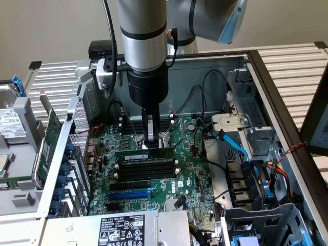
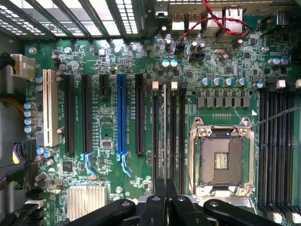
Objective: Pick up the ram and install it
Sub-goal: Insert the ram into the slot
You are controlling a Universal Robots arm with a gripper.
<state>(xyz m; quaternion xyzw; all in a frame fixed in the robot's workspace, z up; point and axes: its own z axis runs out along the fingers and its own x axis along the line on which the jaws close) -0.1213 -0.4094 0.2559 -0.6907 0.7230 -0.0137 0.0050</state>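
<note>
Claw (image 1: 150, 144) clamped on ram (image 1: 131, 152) mid-length — long thin dark-green stick, standing on edge, level — right at the black memory slots (image 1: 146, 170) on motherboard (image 1: 193, 165)

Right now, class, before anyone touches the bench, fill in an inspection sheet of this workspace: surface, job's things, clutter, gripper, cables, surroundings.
Surface: green motherboard lying flat inside an open computer case.
Job's things: the ram lies along the black memory slots; whether it is seated cannot be told.
Clutter: hard drive outside the case at the exterior view's left; empty processor socket on the board.
Gripper: gripper pointing straight down, shut on the ram.
Cables: blue cable; red-and-black wires; black cable along the arm.
Surroundings: slatted table; plain wall.
</note>
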